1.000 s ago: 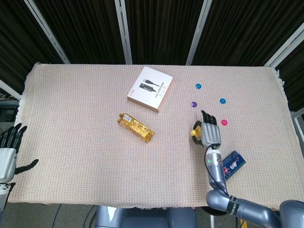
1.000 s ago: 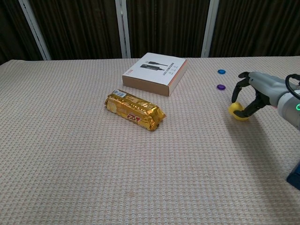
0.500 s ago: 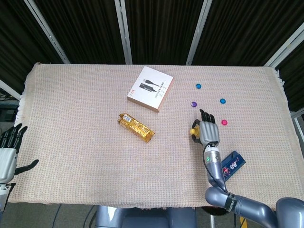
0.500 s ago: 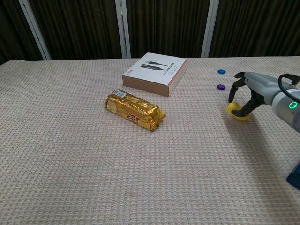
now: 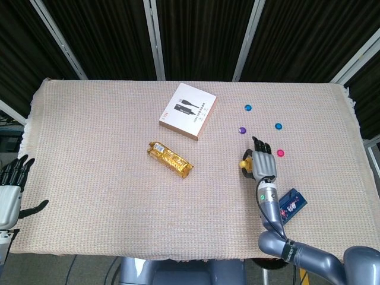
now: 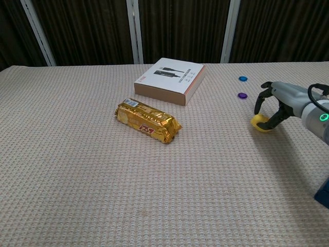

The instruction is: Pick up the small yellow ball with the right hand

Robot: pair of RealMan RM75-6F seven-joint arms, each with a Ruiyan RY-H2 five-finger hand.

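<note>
A: Where is the small yellow ball (image 6: 261, 123)?

B: On the woven tablecloth (image 5: 107, 148), toward the right side. It sits under the right hand (image 6: 280, 104), and in the head view only a sliver of yellow shows at the left edge of that hand (image 5: 262, 164).

A: Is the hand holding it?

B: Its dark fingers (image 6: 271, 120) curl down around the ball and touch it, one on the far side and the thumb on the near side. The ball looks to rest on the cloth, so whether it is truly gripped I cannot tell.

A: And the left hand (image 5: 10, 189)?

B: At the left table edge, fingers spread apart, nothing in it.

A: What else lies there?

B: A gold snack bar (image 6: 147, 121) near the middle, a white box (image 6: 170, 79) behind it, small coloured discs beyond the ball, the purple disc (image 6: 242, 95) nearest it, and a blue packet (image 5: 290, 205) beside the right forearm
</note>
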